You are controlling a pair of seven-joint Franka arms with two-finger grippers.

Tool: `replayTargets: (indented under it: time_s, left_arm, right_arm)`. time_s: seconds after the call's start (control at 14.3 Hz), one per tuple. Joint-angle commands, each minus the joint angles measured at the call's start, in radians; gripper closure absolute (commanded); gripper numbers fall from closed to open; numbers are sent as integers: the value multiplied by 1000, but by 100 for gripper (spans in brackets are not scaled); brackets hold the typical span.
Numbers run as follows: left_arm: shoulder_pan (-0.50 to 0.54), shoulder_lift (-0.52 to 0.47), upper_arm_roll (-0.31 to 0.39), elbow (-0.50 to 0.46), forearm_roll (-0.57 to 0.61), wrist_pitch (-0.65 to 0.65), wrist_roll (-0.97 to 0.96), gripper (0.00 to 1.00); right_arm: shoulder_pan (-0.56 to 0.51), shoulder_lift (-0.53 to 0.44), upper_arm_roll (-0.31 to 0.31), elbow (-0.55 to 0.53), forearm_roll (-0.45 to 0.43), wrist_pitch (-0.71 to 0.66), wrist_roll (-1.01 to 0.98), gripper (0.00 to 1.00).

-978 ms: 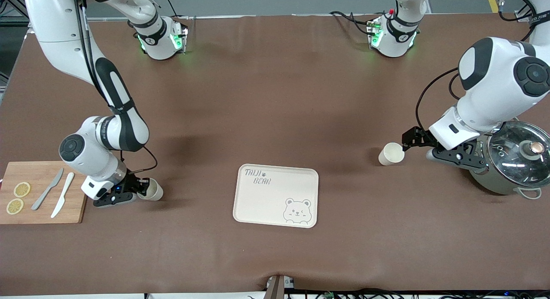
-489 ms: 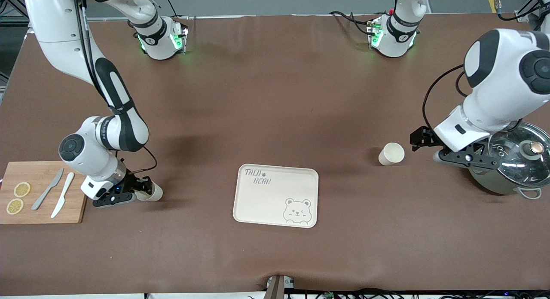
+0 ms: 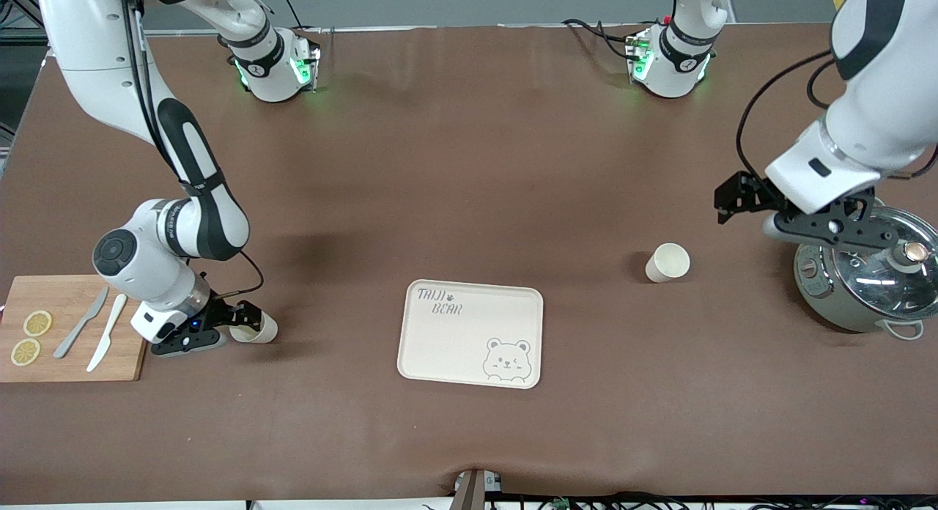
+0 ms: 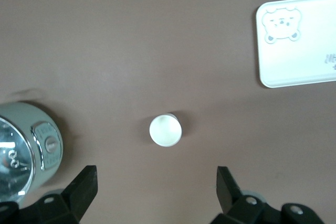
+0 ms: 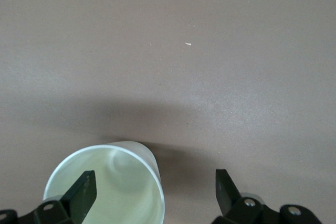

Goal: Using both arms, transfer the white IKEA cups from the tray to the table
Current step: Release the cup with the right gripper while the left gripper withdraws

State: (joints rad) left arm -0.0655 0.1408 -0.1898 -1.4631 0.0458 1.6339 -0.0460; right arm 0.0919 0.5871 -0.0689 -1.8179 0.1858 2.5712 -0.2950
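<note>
Right gripper [image 3: 245, 327] hung wide open, seemingly around one cup [image 3: 258, 330], nine o'clock of tray [image 3: 469, 334]; left gripper [image 3: 733, 202], spread wide, hovered above another cup [image 3: 667, 262]

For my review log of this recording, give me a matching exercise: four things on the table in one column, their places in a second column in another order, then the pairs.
Things:
1. tray
2. pot
3. knives
4. cup by the right gripper

Places:
A. on the cutting board
B. at the left arm's end, under the left gripper
C. mid-table, holding no cup
D. on the table between the cutting board and the tray

Pairs: 1-C, 2-B, 3-A, 4-D
</note>
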Motion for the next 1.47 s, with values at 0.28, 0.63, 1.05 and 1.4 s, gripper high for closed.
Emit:
replayTargets:
  time_s: [0.28,0.63,1.05,1.4]
  left_arm:
    - [-36,-32,18,21,-24,-88,-21,0]
    - [-40,-26,17,20,-14,-88,6,0]
    - [-33,-12,24,17,-99,-88,-20,0]
    - [-31,20,24,13,-92,-88,-23,0]
  right_arm:
    - [-46,-27,-17,355,11,-545,8,0]
    - [-41,-74,-115,633,-6,-1026,16,0]
    - [-41,-248,-195,707,-43,-1302,14,0]
    - [-29,-421,-183,567,-169,-1341,39,0]
